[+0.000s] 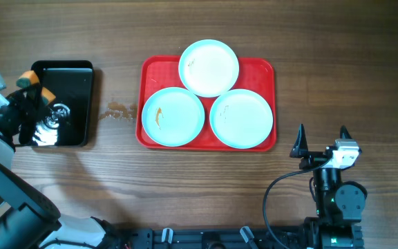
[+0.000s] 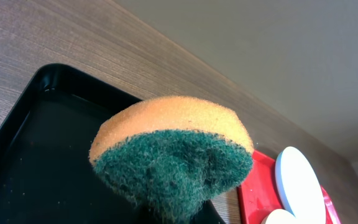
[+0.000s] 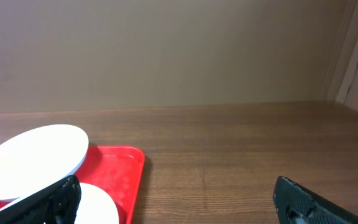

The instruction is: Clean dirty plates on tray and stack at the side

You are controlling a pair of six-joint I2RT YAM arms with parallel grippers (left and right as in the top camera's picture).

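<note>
Pinching a green-and-orange scrub sponge in the left tool, pressed tight enough to dimple the green face. Fingers hidden behind it in the wrist view. Hovering over a black glossy tray well left of the red tray; not touching the black one but clear above it. Spread wide at the right tool, gripping nothing, parked off the red tray's near-right corner, apart from it.

Counting three plates, all on the red tray, in a triangle. Far plate at the far-middle edge, poking slightly over the rim. Near-left plate and near-right plate side by side along the near edge, close to touching. Orange-brown smear plain on the near-left plate, faint specks on the far plate. No clear dirt on the near-right one, too small to be sure. Brownish spill mark on the table just left of the red tray.

Judging progress as barely begun: sponge in grip, no plate wiped by the look of it, none lifted out, no stack beside the red tray. Left to do: bring sponge across, scrub all three, then pile them at the side.
</note>
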